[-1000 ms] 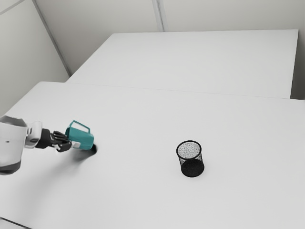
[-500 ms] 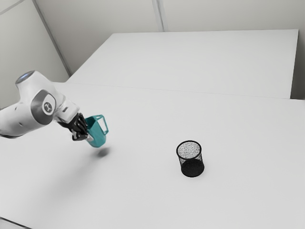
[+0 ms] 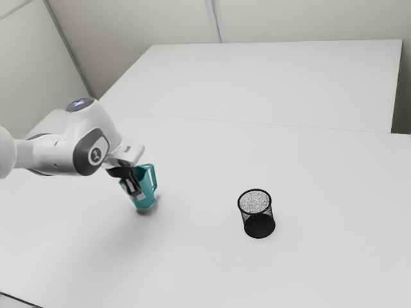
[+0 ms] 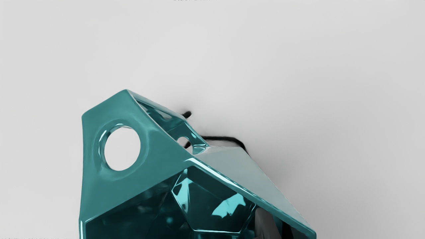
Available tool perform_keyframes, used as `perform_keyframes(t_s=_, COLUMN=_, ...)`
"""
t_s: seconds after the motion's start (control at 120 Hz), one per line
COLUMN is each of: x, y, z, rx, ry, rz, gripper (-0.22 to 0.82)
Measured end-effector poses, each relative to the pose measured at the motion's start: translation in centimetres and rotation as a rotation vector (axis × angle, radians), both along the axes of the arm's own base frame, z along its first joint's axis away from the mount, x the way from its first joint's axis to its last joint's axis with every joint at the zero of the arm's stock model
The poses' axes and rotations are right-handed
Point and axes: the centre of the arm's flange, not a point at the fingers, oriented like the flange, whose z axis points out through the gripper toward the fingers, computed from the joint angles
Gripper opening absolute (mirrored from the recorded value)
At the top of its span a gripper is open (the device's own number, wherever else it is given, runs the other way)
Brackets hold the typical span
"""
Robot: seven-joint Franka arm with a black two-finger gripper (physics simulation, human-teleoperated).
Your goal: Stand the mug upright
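Held near the table on the exterior view's left is the teal mug (image 3: pixel 148 195), a little tilted, its opening up and its handle toward the exterior view's right. My gripper (image 3: pixel 137 192) reaches down onto the mug's near side and is shut on its wall. In the wrist view the mug (image 4: pixel 152 176) shows its dark, faceted inside and the handle with a round hole. One finger of the gripper (image 4: pixel 277 229) lies inside the rim; the other is hidden. Whether the mug's base touches the table is hard to tell.
A black mesh cup (image 3: pixel 259 224) stands on the white table (image 3: pixel 205 269), well over toward the exterior view's right from the mug. Behind is a second white surface (image 3: pixel 257 83), with pale walls around it.
The mug has turned from lying sideways to nearly upright, and shifted toward the exterior view's right. My hand has swung from level to pointing downward, still holding it.
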Motion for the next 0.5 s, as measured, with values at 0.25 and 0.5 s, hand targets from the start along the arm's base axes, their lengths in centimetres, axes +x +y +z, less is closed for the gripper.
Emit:
perform_keyframes(t_s=0.25, x=3.8, y=-0.8, z=-1.1, rx=0.016, ry=0.013, rz=0.135, gripper=-0.18)
perform_keyframes(t_s=0.5, x=4.4, y=-2.6, z=-1.8, rx=0.015, ry=0.031, rz=0.205, gripper=-0.18)
